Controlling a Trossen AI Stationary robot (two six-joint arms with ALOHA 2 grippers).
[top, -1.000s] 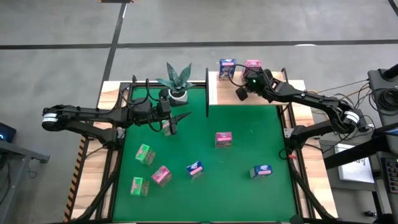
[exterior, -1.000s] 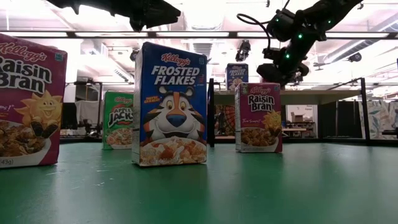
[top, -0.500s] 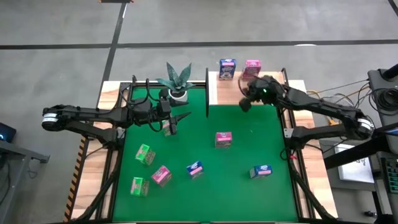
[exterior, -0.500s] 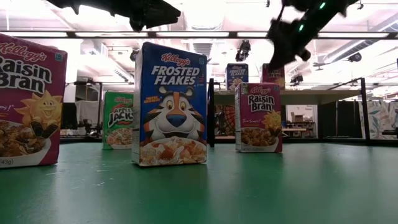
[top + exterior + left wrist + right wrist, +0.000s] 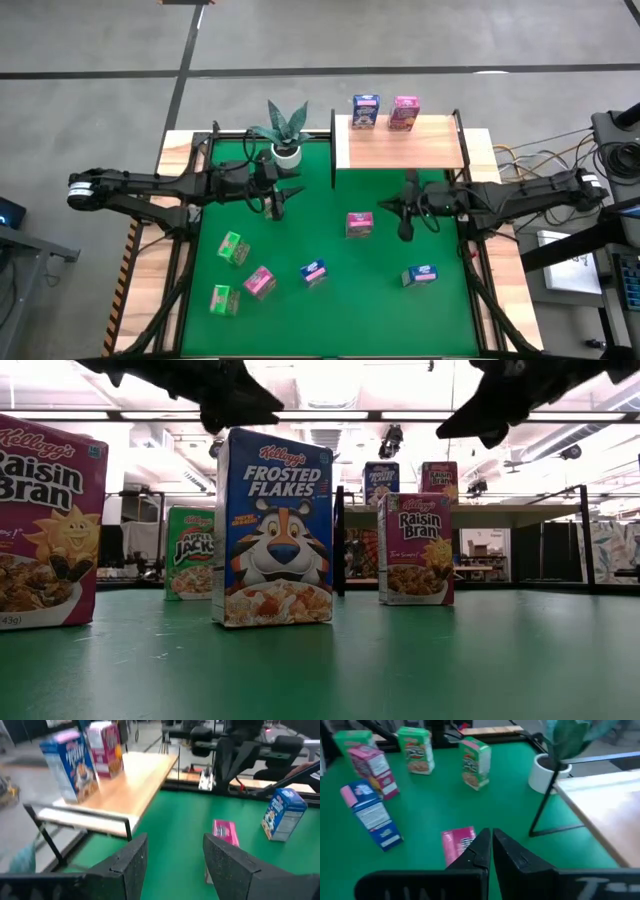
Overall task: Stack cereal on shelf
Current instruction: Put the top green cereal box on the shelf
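A: What's different from a second ago?

B: The right claw [image 5: 403, 222] has left the light-wood shelf with thin black uprights [image 5: 400, 143] at the far right corner of the green surface [image 5: 440, 310]. It now hangs over the surface, just right of the pink cardboard cereal box standing upright [image 5: 359, 223], with its fingers clenched on nothing.

A: So the shelf job went through?

B: It looks that way. A small blue cardboard cereal box [image 5: 366, 110] and a pink one [image 5: 404, 112] stand side by side along the shelf's far edge, both free of any claw.

A: And the left arm?

B: The left claw [image 5: 278, 197] hangs near the far left corner, by the potted plant in a white pot [image 5: 283, 133]. From above a green box seemed to sit in it a second ago; whether it grasps anything now, I cannot tell. Its wrist view shows the fingers [image 5: 131, 858] apart with only surface between them.

A: What remains?

B: At least six boxes sit off the shelf. I'd judge the upright pink one is next for the right arm.
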